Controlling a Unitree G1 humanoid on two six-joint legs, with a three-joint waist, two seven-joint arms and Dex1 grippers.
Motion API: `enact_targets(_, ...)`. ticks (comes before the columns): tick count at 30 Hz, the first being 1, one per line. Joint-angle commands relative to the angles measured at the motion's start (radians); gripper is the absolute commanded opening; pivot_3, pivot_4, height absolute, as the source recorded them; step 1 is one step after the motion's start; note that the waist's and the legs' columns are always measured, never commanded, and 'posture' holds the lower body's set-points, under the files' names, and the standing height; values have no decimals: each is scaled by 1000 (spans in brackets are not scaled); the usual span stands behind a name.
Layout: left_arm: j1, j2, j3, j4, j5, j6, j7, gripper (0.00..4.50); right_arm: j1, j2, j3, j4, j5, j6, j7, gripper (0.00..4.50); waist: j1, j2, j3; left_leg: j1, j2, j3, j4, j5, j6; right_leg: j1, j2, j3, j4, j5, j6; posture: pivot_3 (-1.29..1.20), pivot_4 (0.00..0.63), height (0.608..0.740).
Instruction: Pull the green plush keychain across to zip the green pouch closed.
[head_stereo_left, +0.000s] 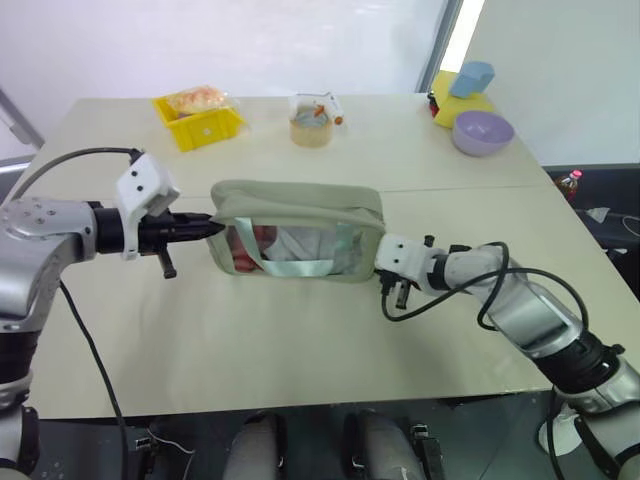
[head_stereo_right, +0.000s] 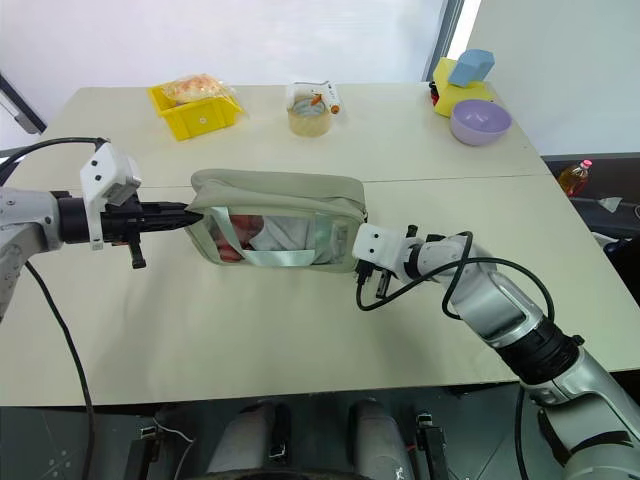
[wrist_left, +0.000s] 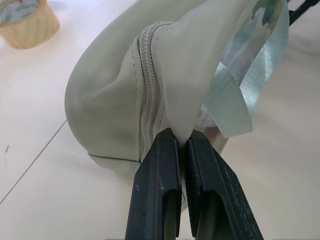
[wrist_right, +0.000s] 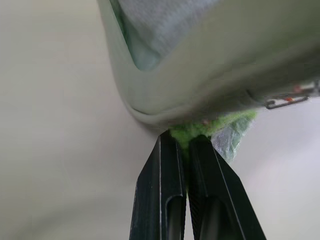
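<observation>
the left gripper is clamped on the green pouch at its end. the right gripper pinches the green plush keychain at the opposite end.

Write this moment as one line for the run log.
left gripper: shut on green pouch end | right gripper: shut on green plush keychain at opposite end | pouch: held off table

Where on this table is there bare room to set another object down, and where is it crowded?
Free: the wide strip of table between the green pouch and the near edge, and the stretch between the pouch and the purple bowl. Crowded: the far edge, with the yellow bin and a tape roll.
</observation>
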Motion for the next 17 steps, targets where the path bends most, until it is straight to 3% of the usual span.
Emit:
enact_targets(1,-16,-7,35,12,-15,22,19,742,-56,-13,-132,0,84,35,73,1406,1,0,0,0,0,0,0,0,0,0,0,0,0,0,0,0,150,739)
enact_targets(4,-40,10,74,49,-51,56,3,2062,-142,-58,-268,18,206,152,170,2988,0,1,1,0,0,0,0,0,0,0,0,0,0,0,0,0,150,739)
enact_targets(7,-50,41,103,73,-77,79,-23,3556,-193,-135,-323,18,276,218,259,4484,1,2,1,-1,0,0,0,0,0,0,0,0,0,0,0,0,150,739)
enact_targets(9,-59,69,123,86,-93,112,-32,4466,-221,-182,-365,13,337,280,312,4500,3,1,1,-1,0,-1,-1,0,1,0,0,-1,0,0,0,0,150,739)
enact_targets(17,-67,170,154,167,-81,98,-85,4466,-312,-211,-476,-52,558,476,366,4500,0,2,2,0,0,0,-1,-3,5,-1,0,0,0,0,0,0,150,739)
